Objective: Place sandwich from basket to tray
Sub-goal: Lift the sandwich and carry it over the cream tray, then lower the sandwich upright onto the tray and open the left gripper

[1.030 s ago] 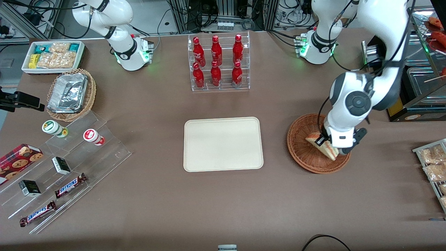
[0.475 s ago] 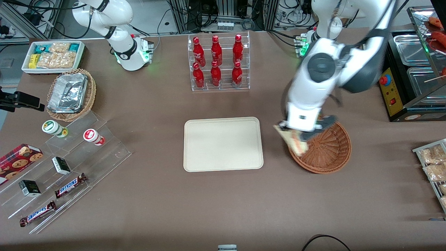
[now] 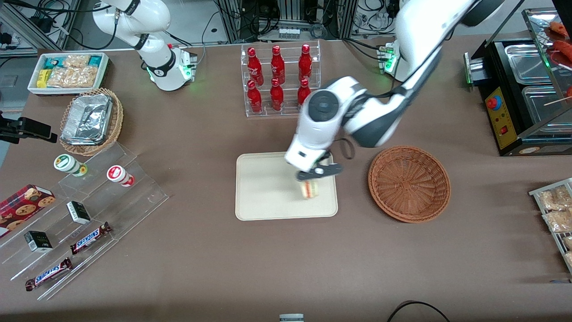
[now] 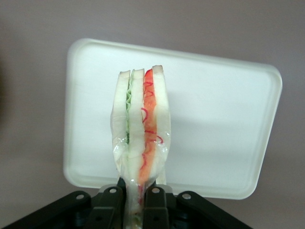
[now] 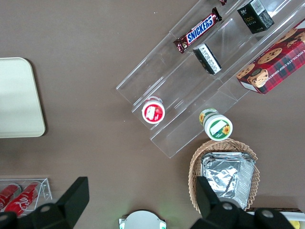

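My left gripper [image 3: 314,175] is shut on the sandwich [image 3: 309,189], a wrapped wedge of white bread with red and green filling. It holds the sandwich above the cream tray [image 3: 263,188], over the part of the tray nearest the basket. In the left wrist view the sandwich [image 4: 141,129] stands on edge between the fingers [image 4: 110,205], with the tray [image 4: 224,124] below it. The reddish-brown wicker basket [image 3: 409,183] stands beside the tray toward the working arm's end of the table, with nothing in it.
A clear rack of red bottles [image 3: 279,80] stands farther from the front camera than the tray. A foil-lined wicker basket [image 3: 91,120], a white snack bin [image 3: 67,71] and a clear stepped stand with snacks [image 3: 85,214] lie toward the parked arm's end.
My gripper has lifted the sandwich out of the basket and carried it sideways to above the tray. The basket now holds nothing.
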Robot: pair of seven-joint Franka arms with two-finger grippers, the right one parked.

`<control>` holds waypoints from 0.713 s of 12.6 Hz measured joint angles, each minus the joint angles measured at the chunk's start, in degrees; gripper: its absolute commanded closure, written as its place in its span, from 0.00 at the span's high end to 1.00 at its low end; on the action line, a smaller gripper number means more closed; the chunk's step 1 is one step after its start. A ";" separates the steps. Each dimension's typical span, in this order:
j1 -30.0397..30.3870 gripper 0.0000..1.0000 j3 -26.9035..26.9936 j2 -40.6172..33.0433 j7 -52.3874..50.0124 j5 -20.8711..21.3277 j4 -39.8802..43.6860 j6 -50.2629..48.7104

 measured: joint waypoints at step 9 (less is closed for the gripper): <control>-4.58 0.00 0.51 10.85 -0.42 10.56 1.24 6.92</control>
